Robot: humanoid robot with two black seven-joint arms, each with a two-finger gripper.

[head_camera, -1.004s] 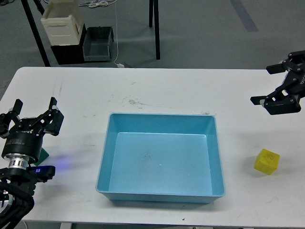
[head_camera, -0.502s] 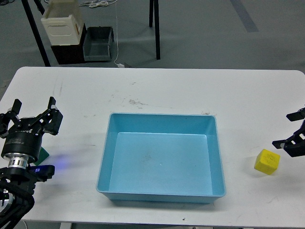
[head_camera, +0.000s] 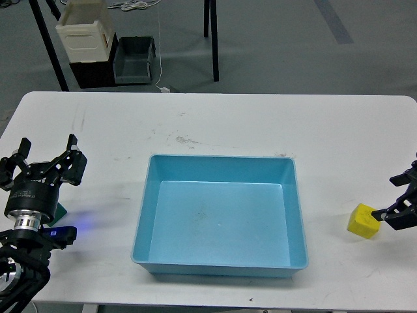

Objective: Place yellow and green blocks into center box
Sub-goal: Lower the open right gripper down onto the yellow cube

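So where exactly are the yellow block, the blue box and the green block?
yellow block [head_camera: 363, 221], head view, its top face.
blue box [head_camera: 220, 160], head view, its far rim.
green block [head_camera: 61, 212], head view, the visible corner beside the left gripper [head_camera: 44, 158].

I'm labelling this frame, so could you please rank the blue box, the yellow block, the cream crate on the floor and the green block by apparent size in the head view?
1. Blue box
2. Cream crate, though it sits farther away
3. Yellow block
4. Green block, mostly hidden behind the left claw, so its rank is unsure

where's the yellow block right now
In the head view the yellow block sits on the white table, right of the blue box, with the right claw touching or nearly touching its right side.
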